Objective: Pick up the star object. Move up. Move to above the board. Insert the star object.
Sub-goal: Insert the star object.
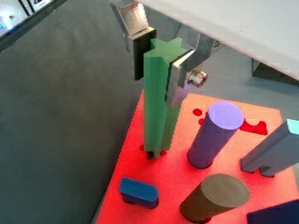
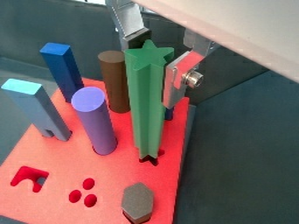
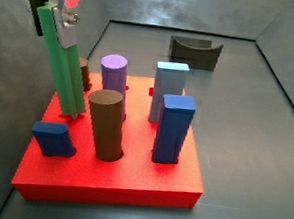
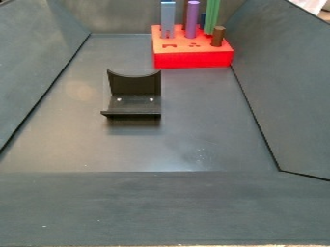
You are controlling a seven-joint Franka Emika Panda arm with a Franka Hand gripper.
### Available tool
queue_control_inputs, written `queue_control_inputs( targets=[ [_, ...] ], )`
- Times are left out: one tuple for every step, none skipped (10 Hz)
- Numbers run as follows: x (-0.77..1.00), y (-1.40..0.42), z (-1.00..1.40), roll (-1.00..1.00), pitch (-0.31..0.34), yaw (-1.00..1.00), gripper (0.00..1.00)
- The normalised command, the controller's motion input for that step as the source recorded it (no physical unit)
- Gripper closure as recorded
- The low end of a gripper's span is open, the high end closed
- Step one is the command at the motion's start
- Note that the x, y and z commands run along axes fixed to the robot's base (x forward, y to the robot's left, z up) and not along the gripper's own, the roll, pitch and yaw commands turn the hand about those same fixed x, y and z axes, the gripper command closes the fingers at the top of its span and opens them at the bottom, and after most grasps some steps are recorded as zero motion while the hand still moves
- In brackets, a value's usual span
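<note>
Gripper (image 2: 149,54) pinching star (image 2: 145,105) near its top, rod upright at board (image 2: 47,149) edge, foot in hole. Arm cut off; far side view (image 4: 217,12) crops pegs.

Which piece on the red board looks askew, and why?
The star object, held at its top by the gripper, leans in a side view while the other pegs stand upright. Its foot is in the board.

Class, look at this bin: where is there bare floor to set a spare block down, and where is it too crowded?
Bare: the floor between the small dark grey curved block and the near wall. Crowded: the board, packed with pegs, where the gripper holds the star object at its hole.
</note>
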Motion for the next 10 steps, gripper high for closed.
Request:
queue_control_inputs(
  targets=[
    [0.00, 0.00, -0.02, 0.00, 0.000, 0.00, 1.00],
    [0.00, 0.00, -0.07, 0.00, 0.000, -0.13, 1.00],
    [0.00, 0.00, -0.15, 0.01, 0.003, -0.15, 1.00],
    [0.00, 0.00, -0.10, 0.01, 0.011, -0.18, 1.00],
    [0.00, 0.00, -0.10, 0.01, 0.000, -0.29, 1.00],
    [0.00, 0.00, -0.06, 0.00, 0.000, -0.31, 1.00],
    [0.01, 0.00, 0.00, 0.00, 0.000, -0.10, 1.00],
    [0.00, 0.00, 0.00, 0.00, 0.000, -0.01, 1.00],
    [0.00, -0.06, -0.01, 0.00, 0.000, 0.00, 1.00],
    [0.00, -0.01, -0.05, 0.00, 0.000, 0.00, 1.00]
  ],
)
